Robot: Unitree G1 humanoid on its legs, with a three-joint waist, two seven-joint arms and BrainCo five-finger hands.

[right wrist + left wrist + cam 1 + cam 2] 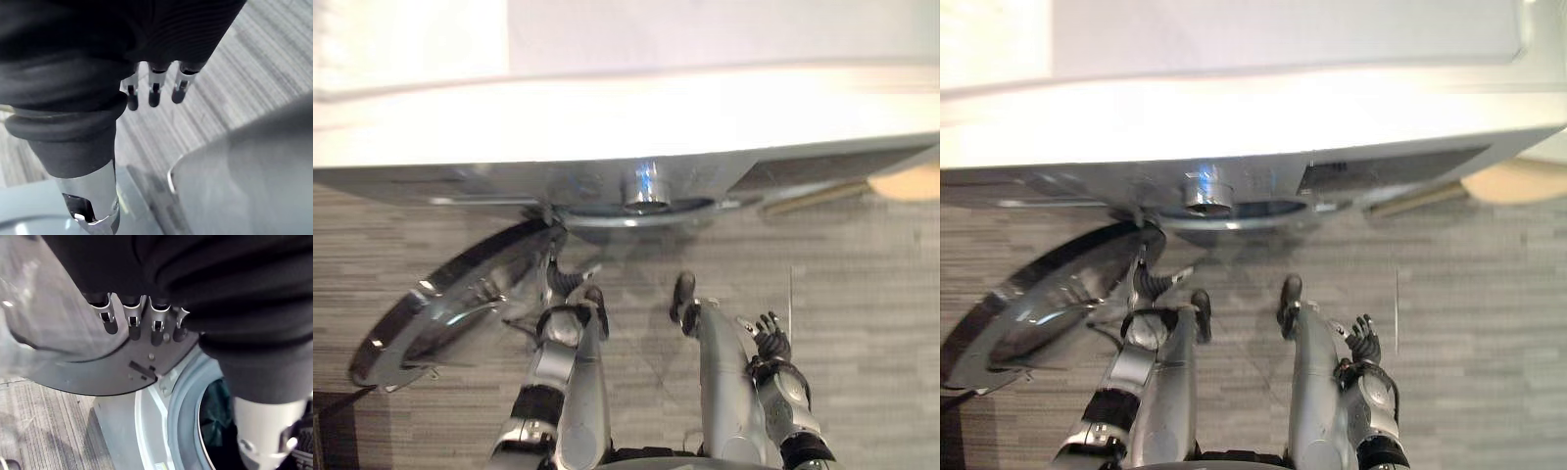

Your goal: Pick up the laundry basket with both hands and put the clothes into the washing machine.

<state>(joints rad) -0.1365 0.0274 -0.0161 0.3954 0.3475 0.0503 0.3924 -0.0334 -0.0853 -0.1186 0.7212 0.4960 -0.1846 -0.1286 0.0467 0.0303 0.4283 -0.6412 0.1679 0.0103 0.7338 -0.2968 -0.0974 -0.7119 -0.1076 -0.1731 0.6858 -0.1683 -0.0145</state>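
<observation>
Left hand at the open door, clothes lying in the drum

The right hand (771, 340) is hanging over the floor (862, 294), its fingers (154, 90) relaxed and holding nothing; the left hand (563, 284) is sitting nearer the work, its fingers (132, 320) straight and side by side just at the open door (440, 313), touching or not I cannot tell; beyond them dark clothes (215, 406) are lying inside the drum (182, 401) of the washing machine (607, 117); the door is swinging wide to that hand's side, so closing it looks like the left hand's job.
</observation>
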